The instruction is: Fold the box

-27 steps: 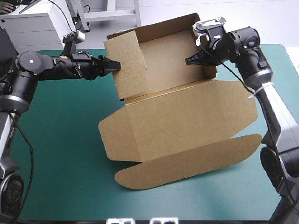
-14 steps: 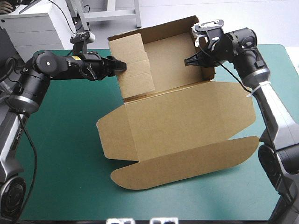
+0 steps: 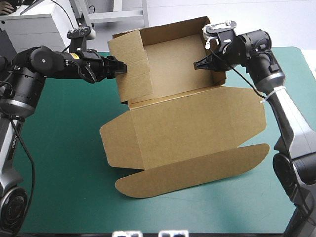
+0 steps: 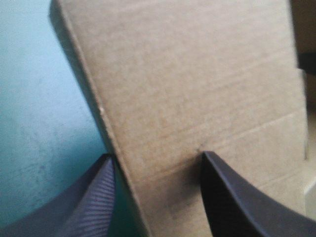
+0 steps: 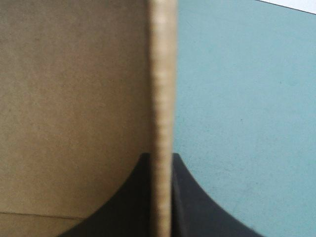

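While both side walls are up, the box (image 3: pixel 187 128) sits on the far half of the teal-green cover (image 3: pixel 64 163). The tray part is far, and the lid (image 3: pixel 197 118) is spread open toward the near edge with its long rounded flap (image 3: pixel 197 170) nearest.

My right gripper (image 5: pixel 160 155) is clamped on the right wall (image 3: pixel 217 78), with the board edge pinched between the fingers. My left gripper (image 4: pixel 155 155) has its fingers apart, straddling the edge of the left wall (image 3: pixel 131 74). One finger is on the board face and the other is outside, over the cover. As far as I can see it's not pinching.

My read is that the step in hand is squaring and seating the left wall, which looks to lean.

How I'd do it:
- Use the right as an anchor only. Hold, don't pull, or the tray skews.
- Close the left on the wall near its crease rather than out at the free corner, because corner grips buckle the board off the score line.
- Rotate about the crease in a slow arc and don't push sideways. The box is light and will likely slide on the cover.
- Stop when the wall is square to the base, and check against the back wall's edge.
- Release the left first and the right last.
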You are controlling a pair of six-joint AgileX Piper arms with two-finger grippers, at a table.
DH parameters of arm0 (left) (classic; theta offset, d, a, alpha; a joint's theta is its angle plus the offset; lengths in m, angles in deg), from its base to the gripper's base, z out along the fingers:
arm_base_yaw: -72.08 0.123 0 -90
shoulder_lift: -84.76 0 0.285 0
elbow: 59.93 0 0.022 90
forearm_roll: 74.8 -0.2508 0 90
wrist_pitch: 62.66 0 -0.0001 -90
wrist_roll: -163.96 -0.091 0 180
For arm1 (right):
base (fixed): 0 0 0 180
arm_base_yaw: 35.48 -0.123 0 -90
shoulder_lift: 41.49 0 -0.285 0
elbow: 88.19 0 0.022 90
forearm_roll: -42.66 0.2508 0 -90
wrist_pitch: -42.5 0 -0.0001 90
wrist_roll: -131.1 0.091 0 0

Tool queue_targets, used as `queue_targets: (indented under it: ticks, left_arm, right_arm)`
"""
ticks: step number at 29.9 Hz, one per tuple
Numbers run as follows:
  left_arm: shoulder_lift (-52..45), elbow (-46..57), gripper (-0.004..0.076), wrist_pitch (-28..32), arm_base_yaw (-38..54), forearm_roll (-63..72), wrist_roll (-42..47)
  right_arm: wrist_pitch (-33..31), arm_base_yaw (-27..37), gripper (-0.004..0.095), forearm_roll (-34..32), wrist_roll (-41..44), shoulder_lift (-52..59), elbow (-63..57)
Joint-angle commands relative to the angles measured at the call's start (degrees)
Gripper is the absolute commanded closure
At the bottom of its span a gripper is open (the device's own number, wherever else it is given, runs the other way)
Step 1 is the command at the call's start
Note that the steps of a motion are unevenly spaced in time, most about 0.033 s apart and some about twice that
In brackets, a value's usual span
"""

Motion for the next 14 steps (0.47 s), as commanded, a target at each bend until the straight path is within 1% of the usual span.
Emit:
queue_targets:
  ticks: [1,8,14]
  left_arm:
    - [-1.8,-1.9,0.0348,1.7,-0.2,-4.9,5.9]
    - [0.4,-1.9,0.0348,3.4,-0.2,-1.7,6.2]
    - [1.7,-1.9,0.0348,4.3,-0.2,6.6,-0.8]
  right_arm:
    - [3.4,0.0,0.092,1.8,0.2,3.3,1.7]
    - [3.3,0.0,0.092,2.7,-0.2,3.3,1.7]
    - [3.4,0.0,0.092,2.9,-1.1,3.3,1.7]
